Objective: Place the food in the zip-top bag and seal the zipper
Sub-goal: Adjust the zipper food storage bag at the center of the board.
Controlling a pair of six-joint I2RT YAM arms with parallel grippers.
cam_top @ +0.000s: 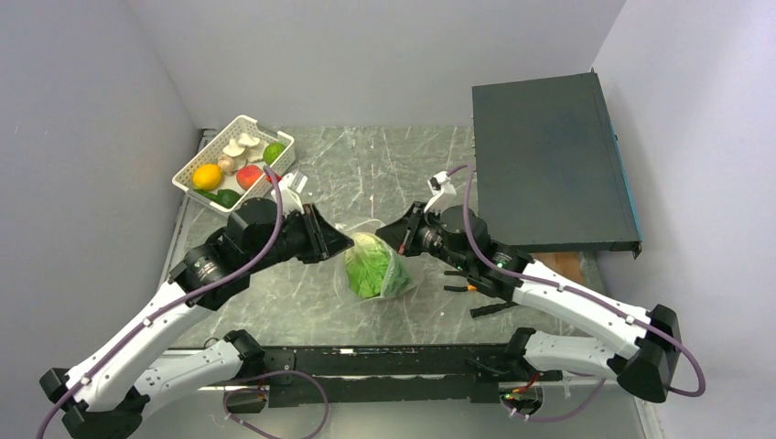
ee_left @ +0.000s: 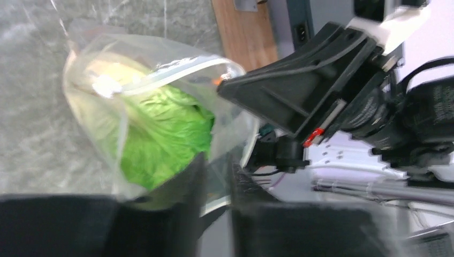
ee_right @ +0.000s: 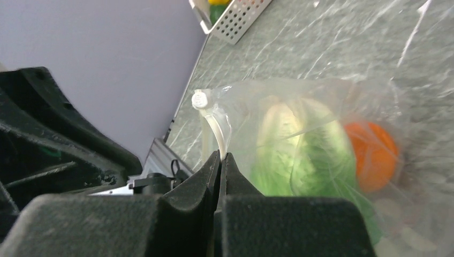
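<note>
The clear zip-top bag (cam_top: pixel 375 268) lies at the table's middle with leafy green lettuce (cam_top: pixel 368 266) inside. In the right wrist view the lettuce (ee_right: pixel 300 152) has a red-orange fruit (ee_right: pixel 375 155) beside it in the bag. My right gripper (ee_right: pixel 220 156) is shut on the whitish zipper strip (ee_right: pixel 218 131) at the bag's mouth. My left gripper (ee_left: pixel 218 176), blurred, stands at the bag's left side (cam_top: pixel 346 243), its jaws a narrow gap apart with the bag's rim (ee_left: pixel 227 201) between them. The white basket (cam_top: pixel 277 140) holds citrus (cam_top: pixel 207 176), red fruit (cam_top: pixel 249 176), green fruit (cam_top: pixel 273 152), mushrooms (cam_top: pixel 240 146) and a dark green vegetable (cam_top: pixel 222 197).
A large dark flat box (cam_top: pixel 549 165) fills the back right of the table, with a wooden board (cam_top: pixel 567 265) under its near edge. Grey walls close in the left, back and right. The two grippers face each other closely over the bag.
</note>
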